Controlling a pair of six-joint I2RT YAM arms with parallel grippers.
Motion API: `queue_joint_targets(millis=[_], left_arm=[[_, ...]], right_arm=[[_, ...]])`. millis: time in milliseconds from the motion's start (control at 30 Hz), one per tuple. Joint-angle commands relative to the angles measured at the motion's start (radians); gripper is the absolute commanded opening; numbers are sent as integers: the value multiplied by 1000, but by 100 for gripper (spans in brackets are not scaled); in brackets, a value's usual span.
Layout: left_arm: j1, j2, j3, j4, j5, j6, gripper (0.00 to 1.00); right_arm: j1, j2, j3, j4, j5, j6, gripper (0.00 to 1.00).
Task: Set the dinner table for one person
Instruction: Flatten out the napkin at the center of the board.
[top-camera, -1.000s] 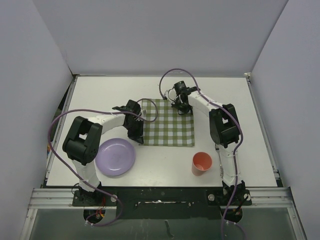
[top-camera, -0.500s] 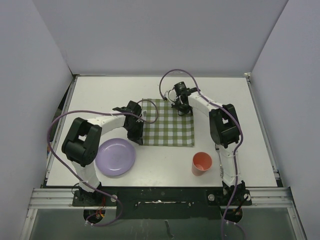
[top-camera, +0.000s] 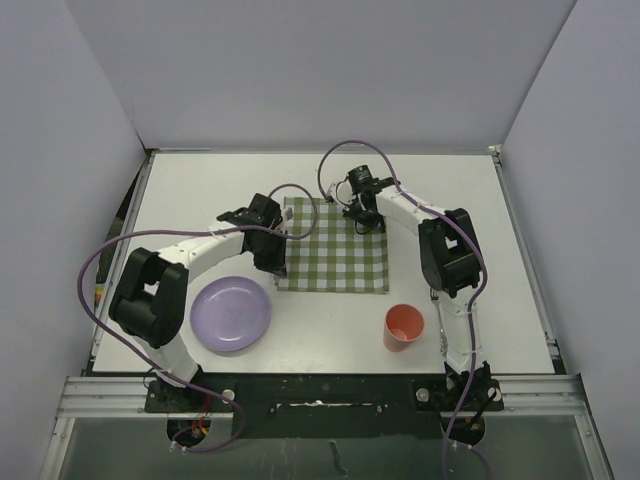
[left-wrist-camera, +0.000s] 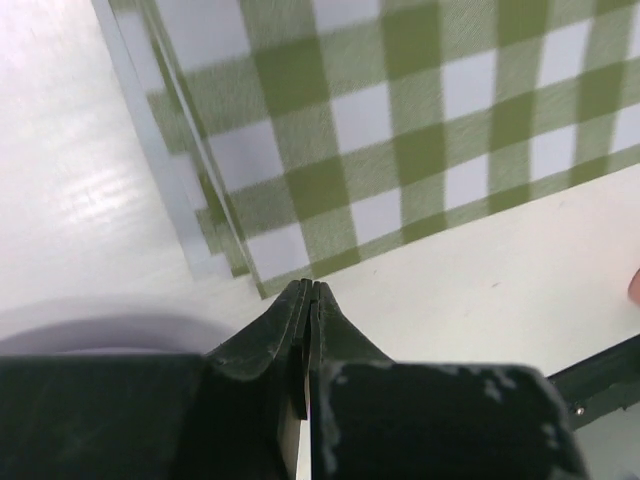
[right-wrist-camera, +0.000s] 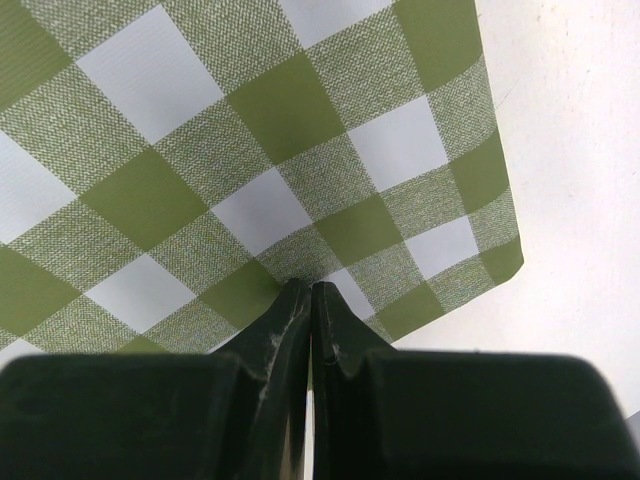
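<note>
Table (top-camera: 200, 190): fills the middle of the view.
Cloth (top-camera: 335, 262): mid-table; uneven pulls could bunch it.
Plate (top-camera: 231, 313): near left; my arm might nudge it.
Left tool (left-wrist-camera: 308, 290): pressed together at the Cloth's near-left corner.
Right tool (right-wrist-camera: 305, 287): pressed together near its far-right corner.

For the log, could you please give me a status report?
Left fingers shut by cloth corner. Right fingers shut over cloth. Plate, cup beside cloth on table.

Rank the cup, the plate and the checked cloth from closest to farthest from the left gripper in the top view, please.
1. Checked cloth, right beside the left gripper.
2. Purple plate, just behind it, toward the arm bases.
3. Orange cup, far off on the right.
</note>
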Motion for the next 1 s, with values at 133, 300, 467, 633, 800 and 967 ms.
queue_joint_targets(millis=[133, 300, 467, 633, 800, 967], left_arm=[[-2, 71, 92, 138, -23, 29, 0], [-3, 171, 93, 157, 16, -4, 0], [-6, 211, 105, 131, 31, -2, 0], [-10, 212, 101, 92, 37, -1, 0], [-17, 193, 59, 95, 39, -7, 0], [-19, 158, 36, 89, 30, -18, 0]], right_arm=[[4, -56, 14, -13, 0, -3, 0], [3, -65, 2, -7, -3, -4, 0], [2, -62, 8, -9, -6, -2, 0], [3, -64, 10, -17, -18, 1, 0], [4, -64, -16, -9, -24, 3, 0], [5, -57, -22, -12, -34, 6, 0]])
